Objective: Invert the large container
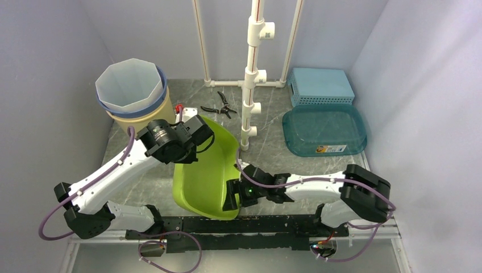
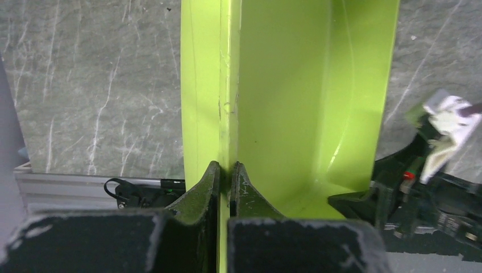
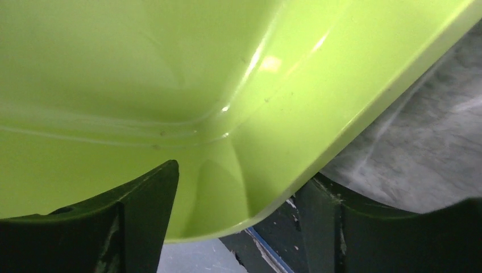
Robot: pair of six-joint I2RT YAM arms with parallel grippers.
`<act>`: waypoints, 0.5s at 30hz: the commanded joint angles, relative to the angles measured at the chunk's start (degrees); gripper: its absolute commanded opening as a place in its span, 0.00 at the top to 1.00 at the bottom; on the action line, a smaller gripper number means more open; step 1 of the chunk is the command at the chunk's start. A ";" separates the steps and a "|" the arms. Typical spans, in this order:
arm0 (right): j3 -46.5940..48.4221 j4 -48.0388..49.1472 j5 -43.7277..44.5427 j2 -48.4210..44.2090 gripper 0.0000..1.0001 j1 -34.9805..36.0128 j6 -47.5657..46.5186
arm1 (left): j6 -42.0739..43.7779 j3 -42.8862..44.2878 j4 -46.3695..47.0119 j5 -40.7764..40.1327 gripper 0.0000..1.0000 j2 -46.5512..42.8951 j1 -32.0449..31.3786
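Note:
The large container [image 1: 204,182] is a lime-green tub standing tilted on its right edge, with its hollow facing the right. My left gripper [image 1: 196,133] is at its raised left rim. In the left wrist view the gripper [image 2: 225,168] is shut on the thin green wall [image 2: 284,85]. My right gripper [image 1: 233,196] is at the tub's near right corner. In the right wrist view it [image 3: 241,176] is open, one finger inside the green corner [image 3: 170,74] and the other outside the rim, with visible gaps.
At the back left is a stack of buckets [image 1: 132,91]. Pliers [image 1: 219,105] lie beside a white pipe stand [image 1: 252,85]. A teal tray [image 1: 325,131] and a light blue basket [image 1: 320,86] sit upside down at the back right.

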 commanded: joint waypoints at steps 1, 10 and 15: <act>-0.42 2.65 4.03 -7.80 0.20 -1.78 1.40 | -1.11 1.52 -2.99 0.77 0.97 1.53 -0.89; -3.24 -8.60 14.78 -17.36 0.24 -4.05 4.38 | 0.25 3.26 -3.13 0.89 0.97 1.98 -1.01; -1.05 -10.78 15.91 -13.89 0.48 -5.20 4.36 | 0.50 4.33 -2.63 1.72 0.97 2.40 -1.09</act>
